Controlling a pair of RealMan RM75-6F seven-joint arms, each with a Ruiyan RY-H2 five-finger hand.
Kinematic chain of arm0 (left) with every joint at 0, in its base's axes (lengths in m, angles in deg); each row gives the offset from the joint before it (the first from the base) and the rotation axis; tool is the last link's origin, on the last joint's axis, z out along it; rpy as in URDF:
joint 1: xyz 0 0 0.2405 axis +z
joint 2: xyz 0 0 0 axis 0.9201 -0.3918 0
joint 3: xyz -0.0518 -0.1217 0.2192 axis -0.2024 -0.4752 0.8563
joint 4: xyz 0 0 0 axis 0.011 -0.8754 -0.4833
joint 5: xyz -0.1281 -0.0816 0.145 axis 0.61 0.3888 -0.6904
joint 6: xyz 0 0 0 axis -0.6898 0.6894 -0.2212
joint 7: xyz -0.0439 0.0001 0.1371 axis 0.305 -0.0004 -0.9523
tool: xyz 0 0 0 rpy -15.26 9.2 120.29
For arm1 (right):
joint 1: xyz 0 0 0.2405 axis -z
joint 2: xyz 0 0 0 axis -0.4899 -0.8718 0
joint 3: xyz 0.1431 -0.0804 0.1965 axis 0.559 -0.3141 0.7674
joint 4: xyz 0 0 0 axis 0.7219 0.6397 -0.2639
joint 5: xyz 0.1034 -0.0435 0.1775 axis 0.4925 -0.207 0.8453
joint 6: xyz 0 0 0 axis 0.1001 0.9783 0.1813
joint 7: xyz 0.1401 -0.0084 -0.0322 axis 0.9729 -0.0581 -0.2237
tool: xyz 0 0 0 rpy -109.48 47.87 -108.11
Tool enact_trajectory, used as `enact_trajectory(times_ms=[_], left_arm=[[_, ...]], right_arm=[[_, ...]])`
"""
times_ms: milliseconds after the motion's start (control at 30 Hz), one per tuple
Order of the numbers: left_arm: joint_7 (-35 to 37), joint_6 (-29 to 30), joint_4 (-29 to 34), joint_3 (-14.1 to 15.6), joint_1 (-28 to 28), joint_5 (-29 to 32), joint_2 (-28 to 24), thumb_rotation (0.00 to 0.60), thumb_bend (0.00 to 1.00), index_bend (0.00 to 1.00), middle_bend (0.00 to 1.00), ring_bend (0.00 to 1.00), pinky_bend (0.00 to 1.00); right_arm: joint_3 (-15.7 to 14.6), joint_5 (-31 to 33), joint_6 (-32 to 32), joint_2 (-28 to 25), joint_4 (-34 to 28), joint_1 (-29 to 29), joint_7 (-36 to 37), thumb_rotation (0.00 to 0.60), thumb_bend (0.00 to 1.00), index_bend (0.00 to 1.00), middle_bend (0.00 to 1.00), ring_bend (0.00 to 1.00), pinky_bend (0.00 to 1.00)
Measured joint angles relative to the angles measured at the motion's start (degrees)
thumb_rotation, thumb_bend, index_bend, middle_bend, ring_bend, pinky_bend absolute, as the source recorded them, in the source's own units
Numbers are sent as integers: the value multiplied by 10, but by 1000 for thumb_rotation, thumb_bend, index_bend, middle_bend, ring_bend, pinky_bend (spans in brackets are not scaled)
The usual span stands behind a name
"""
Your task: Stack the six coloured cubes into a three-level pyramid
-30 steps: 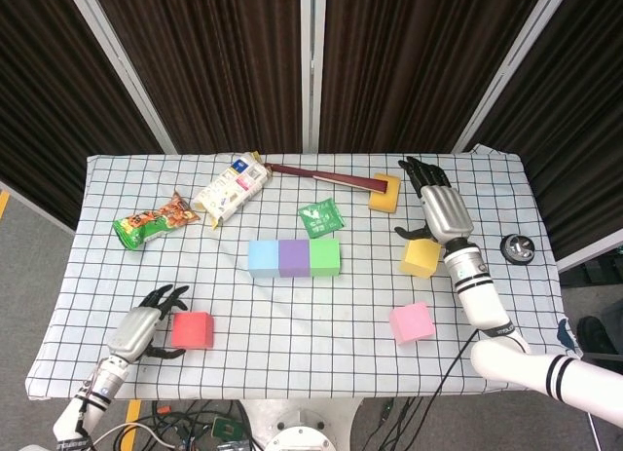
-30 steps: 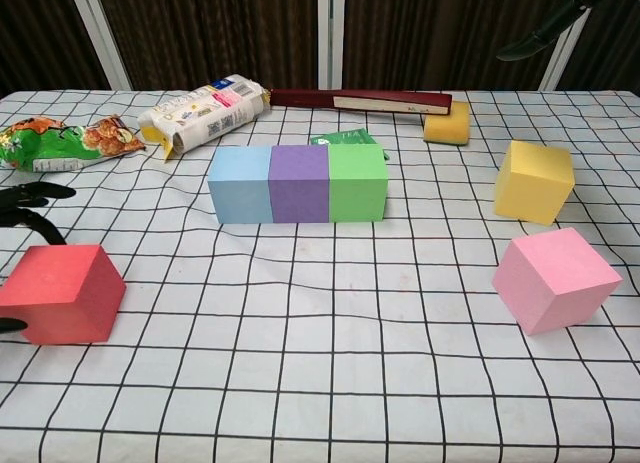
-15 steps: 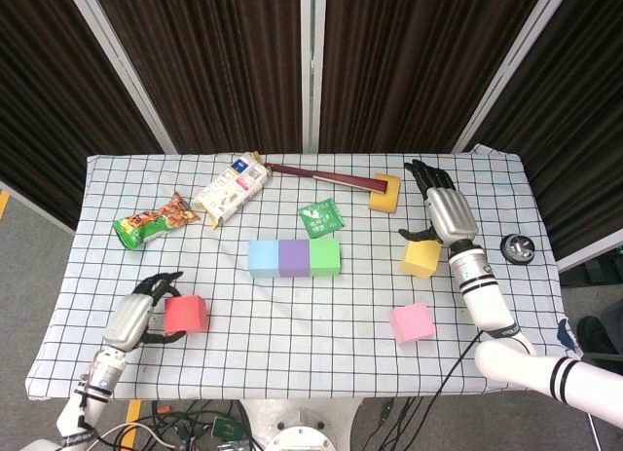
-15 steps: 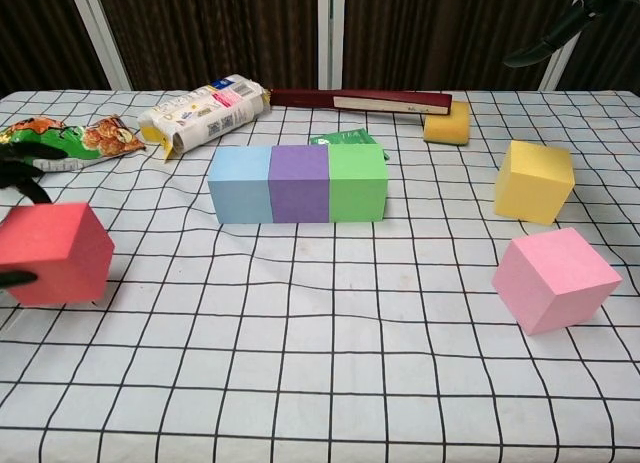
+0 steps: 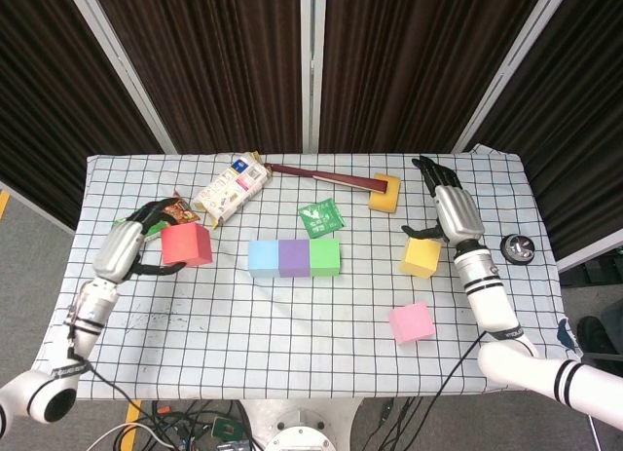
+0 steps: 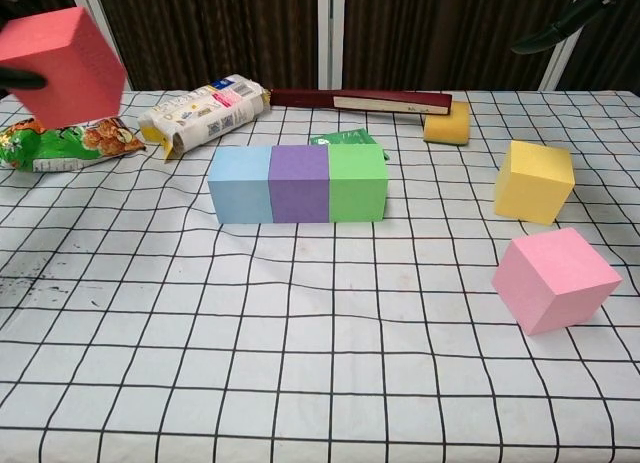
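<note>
Left robot hand (image 5: pixel 127 244), red cube (image 5: pixel 186 244) lifted higher

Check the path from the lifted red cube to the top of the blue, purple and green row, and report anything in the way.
Nothing visible blocks it. The left hand holds the red cube in the air, left of the row, whose top is bare. The snack bag and carton lie behind.

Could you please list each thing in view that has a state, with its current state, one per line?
Red cube: held in the air by the left hand.
Blue cube, purple cube, green cube: touching in a row on the table.
Yellow cube: on the table, free.
Pink cube: on the table, apart.
Right hand: fingers spread above the yellow cube, holding nothing.
Snack carton: lying on its side.
</note>
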Motion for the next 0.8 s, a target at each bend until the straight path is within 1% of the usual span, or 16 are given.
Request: enact_trajectory(times_ms=[33,133,333,633,800], left_arm=[[-9,-19,2,-6,-17,13,6,600,171,129,512,144,227],[-31,-48,-2,-15,-46,37,35,600,171,119,512,149,221],[-76,-81,-34,-25,-94,72,100,600,171,106,506,150,217],[-136,-89,-61,-24,-120,109,149,600,171,100,500,149,217],[-153,-92,-66,-24,-130,118,160,600,171,90,498,149,216]], right_arm=[[1,-1,1,-1,-1,2,7,600,69,0,14,0,0],[5,-10,9,-1,-1,11,31,600,80,0,21,0,0],[9,-16,22,-4,3,28,52,600,88,0,21,0,0],[13,-12,20,-11,11,42,76,600,98,0,21,0,0],[12,-16,19,-12,20,50,92,600,102,0,21,0,0]])
